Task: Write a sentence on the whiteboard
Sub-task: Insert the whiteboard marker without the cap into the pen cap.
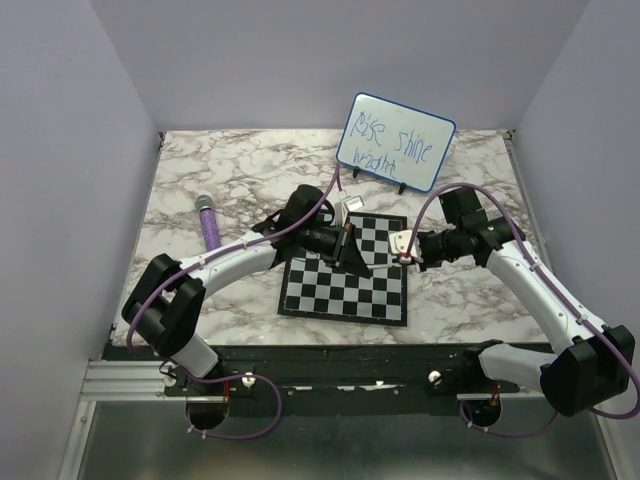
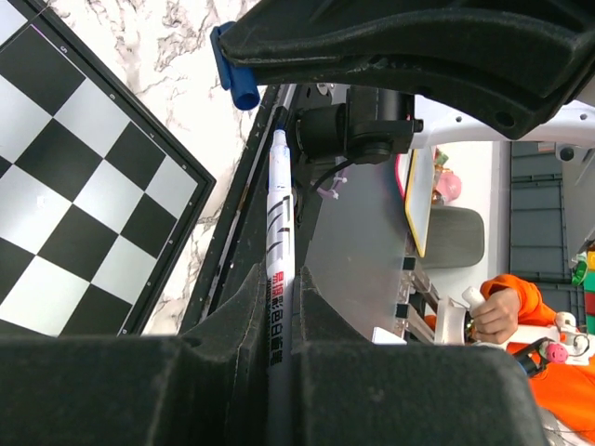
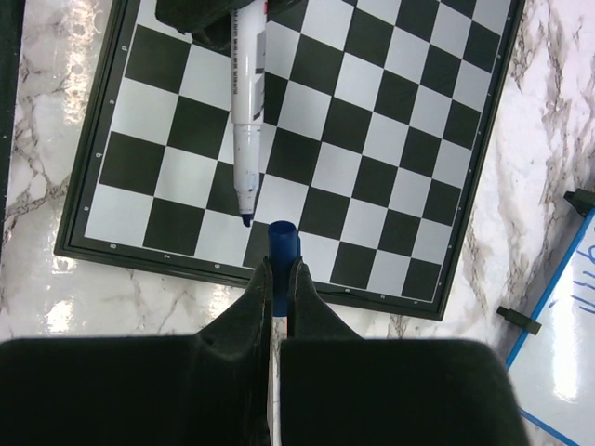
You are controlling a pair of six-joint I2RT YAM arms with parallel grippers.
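The whiteboard point(image 1: 430, 165) stands tilted at the back of the table, and the sentence point(image 1: 393, 140) on it is in blue, in two lines. Over the chessboard point(image 1: 330, 290), my left gripper point(image 1: 350, 240) is shut on a white marker point(image 2: 279, 251) whose blue tip is bare. That tip points at the blue cap point(image 3: 283, 243), on which my right gripper point(image 1: 405, 250) is shut. In the right wrist view the marker point(image 3: 246, 121) tip sits a short gap from the cap's open mouth and slightly to its left. The left wrist view shows the cap point(image 2: 232, 79) just beyond the marker.
A purple cylinder-shaped object point(image 1: 210, 222) lies on the marble tabletop at the left. The chessboard point(image 3: 390, 139) lies flat under both grippers. A corner of the whiteboard point(image 3: 567, 353) with its black feet shows at the right in the right wrist view.
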